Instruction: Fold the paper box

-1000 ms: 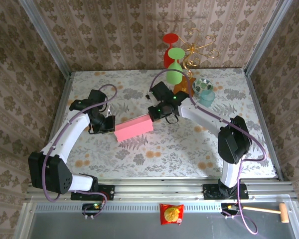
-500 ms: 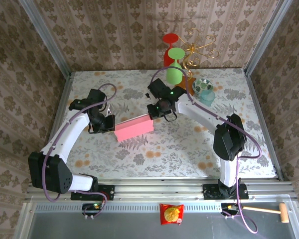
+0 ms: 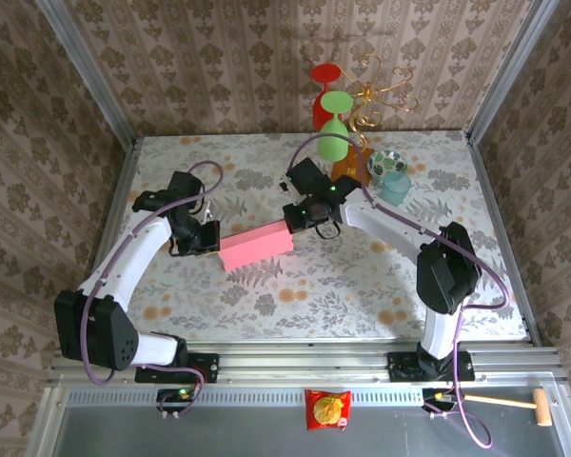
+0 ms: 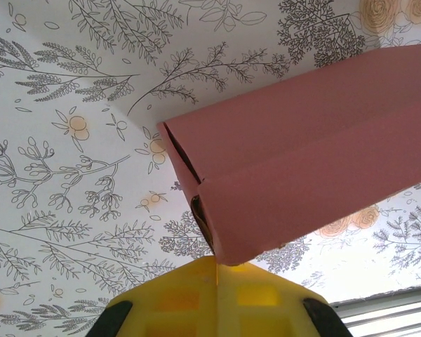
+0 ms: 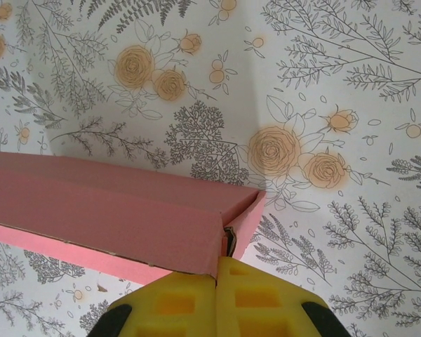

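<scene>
Left gripper (image 4: 216,272) and right gripper (image 5: 216,279) — both shut, gripping nothing — are pressing the ends of the box (image 3: 256,247); uneven pushing risks it slipping or buckling.

The paper box (image 5: 105,203) was matt, faintly grainy pink cardboard on a smooth floral-printed table cover (image 5: 337,70), and the right gripper (image 5: 217,284) had dull yellow plastic pads (image 5: 172,305).

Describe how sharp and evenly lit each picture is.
Top external: sharp, evenly lit, the paper box clear. Left wrist: box crisp, yellow pads blurred, tablecloth washed out at lower right. Right wrist: a soft shadow lies on the tablecloth above the box.
</scene>
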